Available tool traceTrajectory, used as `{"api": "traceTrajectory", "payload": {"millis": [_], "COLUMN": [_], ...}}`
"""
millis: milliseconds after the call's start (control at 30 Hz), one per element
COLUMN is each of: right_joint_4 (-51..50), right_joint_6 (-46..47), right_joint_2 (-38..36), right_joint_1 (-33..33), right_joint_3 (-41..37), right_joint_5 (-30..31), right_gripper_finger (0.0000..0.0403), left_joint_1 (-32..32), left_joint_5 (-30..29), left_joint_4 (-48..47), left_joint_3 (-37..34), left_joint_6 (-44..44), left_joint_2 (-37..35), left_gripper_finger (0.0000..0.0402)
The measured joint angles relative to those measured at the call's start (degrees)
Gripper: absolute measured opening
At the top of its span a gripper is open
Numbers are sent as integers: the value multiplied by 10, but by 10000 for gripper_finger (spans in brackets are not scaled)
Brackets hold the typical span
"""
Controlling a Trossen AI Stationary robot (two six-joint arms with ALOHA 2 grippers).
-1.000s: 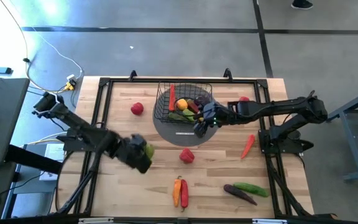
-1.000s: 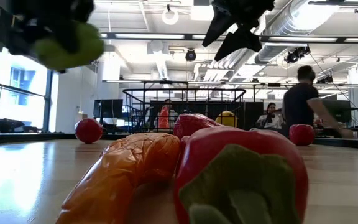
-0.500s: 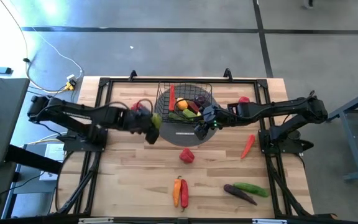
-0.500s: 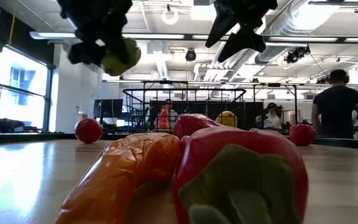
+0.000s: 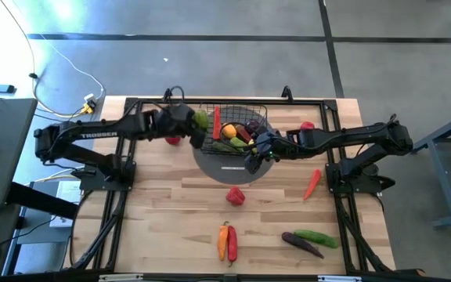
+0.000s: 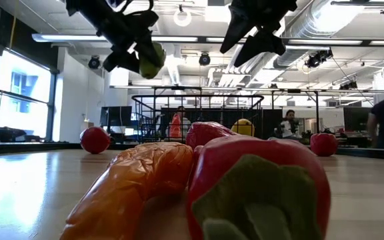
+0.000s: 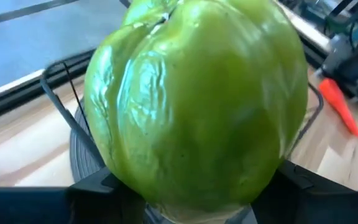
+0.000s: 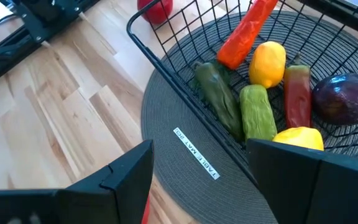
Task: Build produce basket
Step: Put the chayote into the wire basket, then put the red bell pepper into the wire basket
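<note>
Nearest the low camera, an orange pepper (image 6: 135,180) and a red pepper (image 6: 259,193) lie side by side on the bench (image 5: 163,227), not yet collected. Further right along the near edge rest a purple eggplant (image 5: 301,244) and a green cucumber (image 5: 317,236). Mid-bench sit a red bell pepper (image 5: 235,196) and, toward the right arm's base, a slim red chili (image 5: 312,183).

Beyond these, the right gripper (image 5: 258,153) hangs above the grey round mat (image 8: 185,143), at the near right edge of the basket (image 5: 210,125). Its jaws stand apart and empty, seemingly parked clear of the drop zone.

The basket rests on that mat and already holds a lemon (image 8: 267,62), green and red peppers and a dark eggplant (image 8: 344,98).

The left gripper (image 5: 193,124) is clamped on a green bell pepper (image 7: 197,106), carried high at the basket's left rim, presumably to clear the wire wall before release. A red tomato (image 5: 172,139) lies under that arm.
</note>
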Motion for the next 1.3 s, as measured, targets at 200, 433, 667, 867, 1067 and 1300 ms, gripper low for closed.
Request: {"api": "traceTrajectory", "payload": {"millis": [200,433,667,867,1067,1300], "right_joint_4": [0,0,-11,-14,-13,-13], "right_joint_6": [19,22,30,40,51,64], "right_joint_2": [0,0,0,0,0,0], "right_joint_1": [0,0,0,0,2,24], "right_joint_3": [0,0,0,0,0,0], "right_joint_5": [0,0,-1,-2,-37,-43], "right_gripper_finger": [240,240,268,321,346,346], "left_joint_1": [48,65,67,67,67,86], "left_joint_5": [60,126,193,217,229,301], "left_joint_4": [43,92,108,112,115,10], "left_joint_3": [0,0,0,0,0,42], "left_joint_6": [11,27,43,52,61,103], "left_joint_2": [15,44,75,94,97,89], "left_gripper_finger": [223,233,256,290,322,341]}}
